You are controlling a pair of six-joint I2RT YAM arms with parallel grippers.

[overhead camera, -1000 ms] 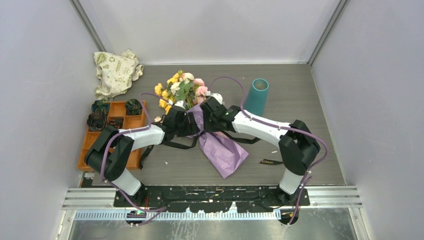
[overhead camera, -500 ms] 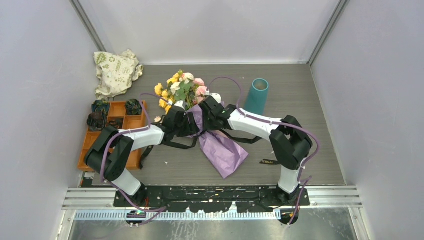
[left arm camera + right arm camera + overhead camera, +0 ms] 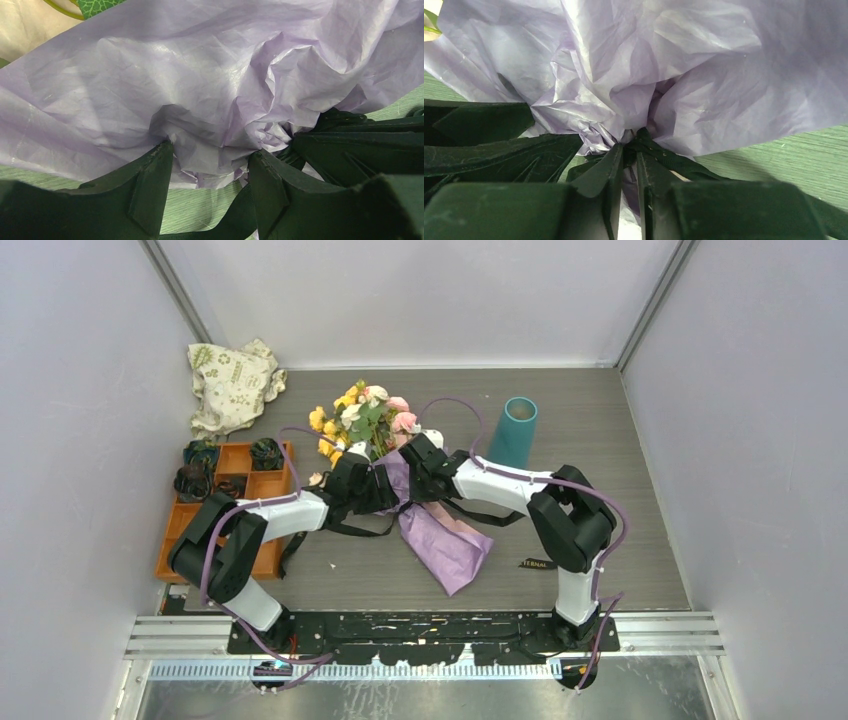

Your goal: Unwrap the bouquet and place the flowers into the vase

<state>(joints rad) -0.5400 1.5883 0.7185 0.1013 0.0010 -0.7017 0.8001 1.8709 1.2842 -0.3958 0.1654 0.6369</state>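
Overhead, one bouquet is lying mid-way across the surface between two arms, blooms pointing away, wrapping paper trailing nearward. One teal vase is standing upright to its right, apart from it. One orange tray and one cloth bag are sitting far left (both untouched). Only the wrist views are showing the grips: left fingers are standing apart, open around bunched wrapping paper. Right fingers are pinching a thin fold, nearly closed, one dark ribbon crossing beside them.
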